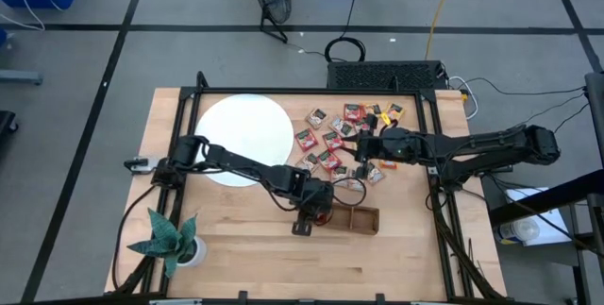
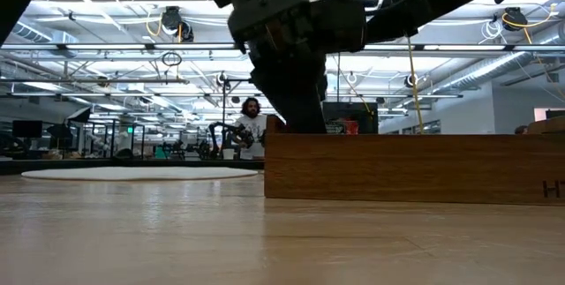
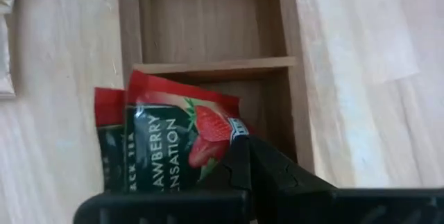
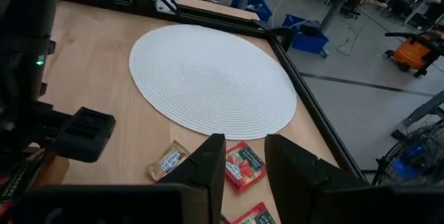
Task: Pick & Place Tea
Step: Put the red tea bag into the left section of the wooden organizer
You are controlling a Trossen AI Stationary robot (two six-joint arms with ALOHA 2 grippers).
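Over the surface (image 1: 236,248), high view: left hand (image 1: 321,212) sat at the near-centre, right over the left end of the wooden tray (image 1: 363,218), a red sachet (image 1: 324,215) just showing under it. Right hand (image 1: 363,149) hovered over the loose sachets (image 1: 326,140) scattered far-centre, right of the white disc (image 1: 243,140). Plant (image 1: 170,239) at near left, well apart.

Low view: tray wall (image 2: 415,166) filled the right; a dark arm came down just behind its left end. Hand tips & sachet were hidden behind the wall. Disc (image 2: 141,173) lay flat far left; a person (image 2: 252,126) stood in the room beyond.

Left wrist view: left hand (image 3: 243,175) was clamped fully closed on a strawberry sachet (image 3: 173,137), w/ a second red edge (image 3: 107,113) peeping behind it, possibly a 2nd bag, can't confirm. Sachet hung above the tray compartments (image 3: 208,16), divider (image 3: 215,68) just past it.

Right wrist view: right hand (image 4: 243,158) was part-open, nothing visibly between its fingers, above a red sachet (image 4: 243,168) & a pale one (image 4: 168,160) near the disc (image 4: 215,78).

To do the drop well, I'd judge: centre the sachet over one compartment, clear of the divider, lower so its bottom edge is inside the walls, then release; check both bags fall if two are pinched. Tray's right compartment was cut off from the wrist view, but the high view showed it empty.
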